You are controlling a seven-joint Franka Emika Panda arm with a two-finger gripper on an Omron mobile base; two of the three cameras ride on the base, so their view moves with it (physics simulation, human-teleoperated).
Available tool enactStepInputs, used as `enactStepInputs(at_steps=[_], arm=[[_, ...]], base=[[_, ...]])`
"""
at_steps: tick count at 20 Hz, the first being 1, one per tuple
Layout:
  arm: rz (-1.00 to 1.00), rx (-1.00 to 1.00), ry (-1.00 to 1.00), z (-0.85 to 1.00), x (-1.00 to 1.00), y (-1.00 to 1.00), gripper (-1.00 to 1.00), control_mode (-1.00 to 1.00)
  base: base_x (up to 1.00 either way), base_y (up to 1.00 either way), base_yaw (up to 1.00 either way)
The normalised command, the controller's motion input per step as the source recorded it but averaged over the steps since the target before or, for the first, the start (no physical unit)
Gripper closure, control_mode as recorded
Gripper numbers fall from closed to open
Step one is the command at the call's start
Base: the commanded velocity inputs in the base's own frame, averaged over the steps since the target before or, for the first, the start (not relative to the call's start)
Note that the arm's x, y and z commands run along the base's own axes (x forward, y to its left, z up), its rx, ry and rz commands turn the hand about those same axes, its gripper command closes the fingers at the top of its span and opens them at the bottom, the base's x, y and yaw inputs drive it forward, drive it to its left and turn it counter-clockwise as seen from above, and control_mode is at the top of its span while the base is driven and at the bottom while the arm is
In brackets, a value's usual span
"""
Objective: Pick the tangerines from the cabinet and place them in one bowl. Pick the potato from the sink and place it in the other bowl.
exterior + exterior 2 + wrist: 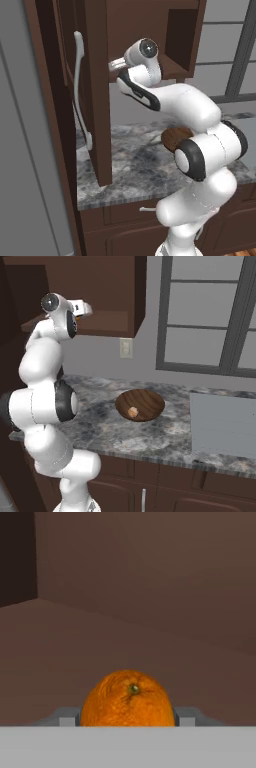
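Reaching up into the cabinet (100, 75), the arm has its gripper (128, 722) closed on a tangerine (127, 699), which sits squarely between the two finger tips at 6 o'clock in the hand view, stem end facing the camera. Behind it lie the brown shelf floor and back wall of the cabinet, with a darker recess toward 10 o'clock.

From the right base view, a wooden bowl (150, 398) rests on the mottled grey worktop (165, 441) at about 5 o'clock from the raised hand and well below it; a small tan-orange lump (132, 412) already lies inside it, though whether that is the potato or another fruit is too small to tell. The sink (222, 426) shows as a grey recess at 3 o'clock of that bowl.

The step in hand looks like carrying the fruit out and down to a bowl. The risks, as I judge them:
- The open cabinet door (97, 125), with its pale handle (79, 90), stands just beside the forearm at 9 o'clock in the left base view; a wide swing on withdrawal could clip it.
- The fruit is round and smooth, held only at its sides, so a bump on the shelf edge or a sharp turn could roll it free.
- Dropping it into the wrong bowl would mix the two sorts.
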Motion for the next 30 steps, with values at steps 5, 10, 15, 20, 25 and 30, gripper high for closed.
enactStepInputs(at_steps=[5,10,15,20,25,30], arm=[[-0.10,0.03,0.00,0.29,-0.98,-0.45,1.00,-1.00],[-0.15,0.05,0.00,0.33,-1.00,-0.51,1.00,-1.00],[-0.16,0.06,0.02,0.20,-1.00,-0.56,1.00,-1.00],[-0.13,0.05,0.12,0.12,-1.00,-0.51,1.00,-1.00],[-0.13,0.02,0.18,0.00,-1.00,-0.35,1.00,-1.00],[-0.06,0.01,0.21,-0.03,-0.98,-0.08,1.00,-1.00]], base=[[0.00,0.00,0.00],[0.00,0.00,0.00],[0.00,0.00,0.00],[0.00,0.00,0.00],[0.00,0.00,0.00],[0.00,0.00,0.00]])
